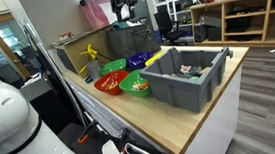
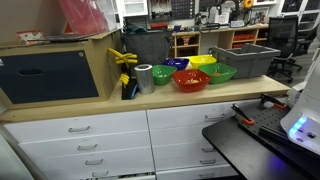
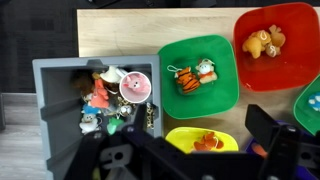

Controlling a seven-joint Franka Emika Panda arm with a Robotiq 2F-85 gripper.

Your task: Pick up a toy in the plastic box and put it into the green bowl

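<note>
The claw [image 3: 198,150] hangs released and empty above the table [image 3: 120,28], box [image 3: 55,110] of toys [image 3: 112,98] just beside green bowl [image 3: 222,100]

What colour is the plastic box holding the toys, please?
Grey. The plastic box shows best in the wrist view.

The yellow bowl [image 3: 203,137] is half hidden behind the gripper [image 3: 200,160].
</note>
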